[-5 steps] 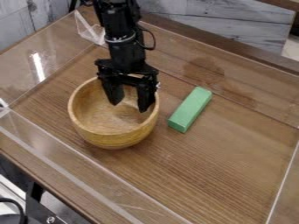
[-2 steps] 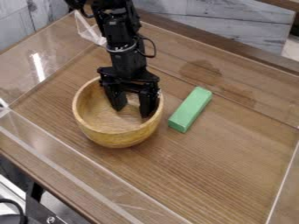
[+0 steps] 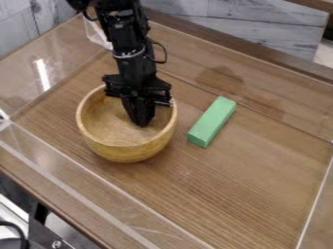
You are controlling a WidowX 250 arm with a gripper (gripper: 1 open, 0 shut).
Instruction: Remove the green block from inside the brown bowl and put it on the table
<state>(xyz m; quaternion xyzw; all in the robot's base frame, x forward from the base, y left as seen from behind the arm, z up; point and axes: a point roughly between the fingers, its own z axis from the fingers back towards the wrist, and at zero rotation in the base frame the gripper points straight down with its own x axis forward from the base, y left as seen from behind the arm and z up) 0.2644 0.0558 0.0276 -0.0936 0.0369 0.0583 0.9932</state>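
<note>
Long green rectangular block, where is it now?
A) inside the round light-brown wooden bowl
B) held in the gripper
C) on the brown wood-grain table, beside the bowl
C: the long green rectangular block lies on the brown wood-grain table, beside the round light-brown wooden bowl.

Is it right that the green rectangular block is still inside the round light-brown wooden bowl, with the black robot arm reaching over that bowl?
Not quite: the camera view shows the green rectangular block on the brown tabletop, beside the round light-brown wooden bowl. The black robot arm does reach over that bowl.
</note>
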